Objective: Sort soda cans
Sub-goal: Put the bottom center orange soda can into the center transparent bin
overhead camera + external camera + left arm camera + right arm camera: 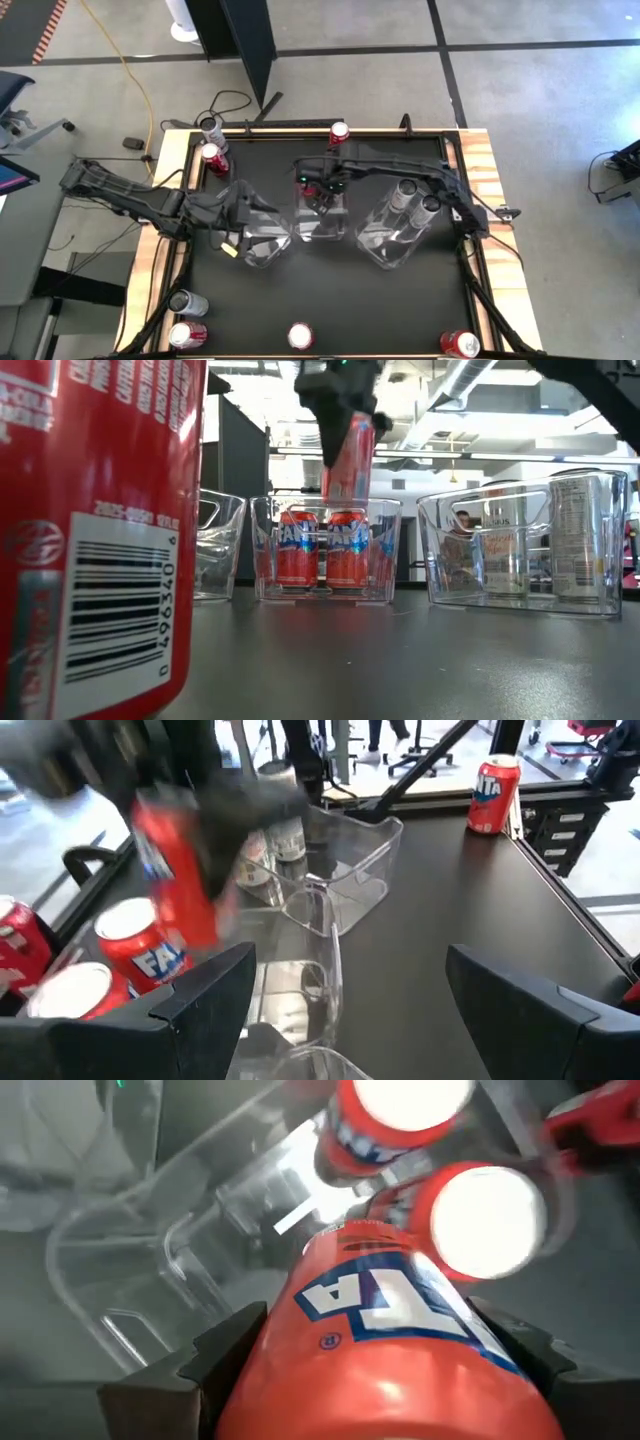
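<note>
Placement is in hand: a red can [347,455], gripped by the right gripper [325,190], must be lowered into the middle bin [325,550]; left gripper [232,243] waits open.

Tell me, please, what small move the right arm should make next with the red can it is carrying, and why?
Probably lower it straight down, then release. The right pincer grips a red can above the middle clear bin, where two red cans already stand upright. The held can hangs over the bin's rim, not yet inside. The left pincer waits open over the left bin.
</note>
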`<action>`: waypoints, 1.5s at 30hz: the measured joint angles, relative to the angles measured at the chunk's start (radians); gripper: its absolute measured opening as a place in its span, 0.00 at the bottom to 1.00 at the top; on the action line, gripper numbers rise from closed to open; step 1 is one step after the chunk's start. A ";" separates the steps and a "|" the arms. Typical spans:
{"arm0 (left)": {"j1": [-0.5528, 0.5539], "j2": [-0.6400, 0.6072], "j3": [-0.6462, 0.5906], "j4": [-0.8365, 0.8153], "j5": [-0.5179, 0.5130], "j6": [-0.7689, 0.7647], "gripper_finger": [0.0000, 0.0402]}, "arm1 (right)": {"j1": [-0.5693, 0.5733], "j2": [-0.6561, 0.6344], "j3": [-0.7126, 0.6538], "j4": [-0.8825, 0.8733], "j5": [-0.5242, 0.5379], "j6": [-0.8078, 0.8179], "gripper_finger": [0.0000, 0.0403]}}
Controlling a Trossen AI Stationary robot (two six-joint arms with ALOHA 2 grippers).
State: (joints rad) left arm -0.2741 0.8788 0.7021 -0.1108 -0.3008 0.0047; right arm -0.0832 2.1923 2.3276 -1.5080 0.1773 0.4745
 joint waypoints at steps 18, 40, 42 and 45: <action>0.000 -0.116 0.004 -0.096 -0.002 0.008 0.80 | -0.070 0.154 -0.001 -0.010 -0.044 -0.067 0.74; 0.000 -0.116 0.004 -0.110 -0.002 0.006 0.80 | -0.076 0.153 -0.004 -0.001 -0.071 0.003 0.77; 0.000 -0.116 0.004 -0.109 -0.002 0.006 0.80 | -0.076 0.151 -0.019 0.001 -0.071 0.015 0.77; 0.000 -0.116 0.004 -0.110 -0.002 0.006 0.80 | -0.078 0.151 -0.060 0.005 -0.071 0.023 0.77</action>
State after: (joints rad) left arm -0.2744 0.7628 0.7059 -0.2203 -0.3031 0.0109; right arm -0.1608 2.3432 2.2678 -1.5026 0.1059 0.4974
